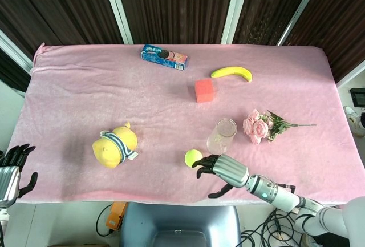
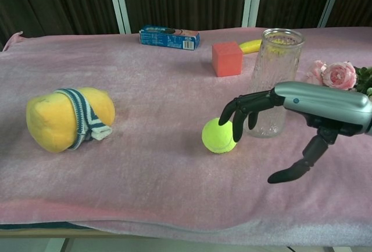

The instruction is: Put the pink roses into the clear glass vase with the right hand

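Observation:
The pink roses [image 1: 257, 126] [image 2: 335, 73] lie on the pink cloth at the right, stems pointing right. The clear glass vase [image 1: 222, 135] [image 2: 278, 81] stands upright just left of them, with nothing in it. My right hand [image 1: 220, 170] [image 2: 302, 105] hovers low near the table's front edge, below the vase, open with fingers spread and thumb hanging down. Its fingertips [image 2: 236, 120] are close to a yellow-green tennis ball [image 1: 193, 157] [image 2: 219, 135]. My left hand [image 1: 11, 170] shows open at the far left, off the table's edge.
A yellow plush toy [image 1: 116, 145] with a striped band lies front left. A red cube [image 1: 204, 90], a banana [image 1: 232, 73] and a blue biscuit box [image 1: 165, 57] sit toward the back. The table's front edge [image 2: 186, 223] runs just under my right hand.

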`<state>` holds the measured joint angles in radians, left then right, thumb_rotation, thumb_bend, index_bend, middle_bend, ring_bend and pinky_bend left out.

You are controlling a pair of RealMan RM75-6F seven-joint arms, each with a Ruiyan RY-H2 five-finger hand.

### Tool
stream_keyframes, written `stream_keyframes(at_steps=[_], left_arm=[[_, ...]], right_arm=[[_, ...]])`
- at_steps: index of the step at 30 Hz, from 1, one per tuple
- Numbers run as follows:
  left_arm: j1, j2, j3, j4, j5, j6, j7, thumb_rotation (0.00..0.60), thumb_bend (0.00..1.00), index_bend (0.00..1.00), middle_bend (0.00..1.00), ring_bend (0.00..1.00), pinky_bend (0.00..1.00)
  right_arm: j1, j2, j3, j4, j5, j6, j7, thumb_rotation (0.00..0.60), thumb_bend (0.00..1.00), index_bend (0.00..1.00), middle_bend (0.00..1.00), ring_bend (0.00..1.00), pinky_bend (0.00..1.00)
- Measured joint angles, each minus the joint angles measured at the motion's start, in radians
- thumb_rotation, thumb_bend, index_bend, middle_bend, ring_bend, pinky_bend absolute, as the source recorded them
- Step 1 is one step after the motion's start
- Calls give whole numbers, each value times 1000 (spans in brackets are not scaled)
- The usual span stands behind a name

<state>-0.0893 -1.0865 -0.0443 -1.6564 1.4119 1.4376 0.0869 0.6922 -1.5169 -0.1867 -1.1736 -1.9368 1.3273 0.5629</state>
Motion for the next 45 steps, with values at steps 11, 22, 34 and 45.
stream_keyframes(at_steps=[11,22,34,45], left_arm=[[-2,3,9,-4,15,-9,2,600,424,176,121,84,258],[-9,-4,13,1,28,-15,7,600,423,176,121,84,258],[-23,-20,8,21,25,-31,16,600,424,176,121,84,257],[-28,-20,7,19,13,-44,19,600,424,176,121,84,257]], right_arm=[[-76,69,-32,-111,13,38,-163,600,137,545,362,361,533],[-246,240,-79,-226,70,117,-414,600,137,545,362,365,538],[-386,297,50,-241,231,267,-522,600,137,520,362,365,525],[-346,340,148,-185,374,86,-465,600,137,383,357,310,452]])
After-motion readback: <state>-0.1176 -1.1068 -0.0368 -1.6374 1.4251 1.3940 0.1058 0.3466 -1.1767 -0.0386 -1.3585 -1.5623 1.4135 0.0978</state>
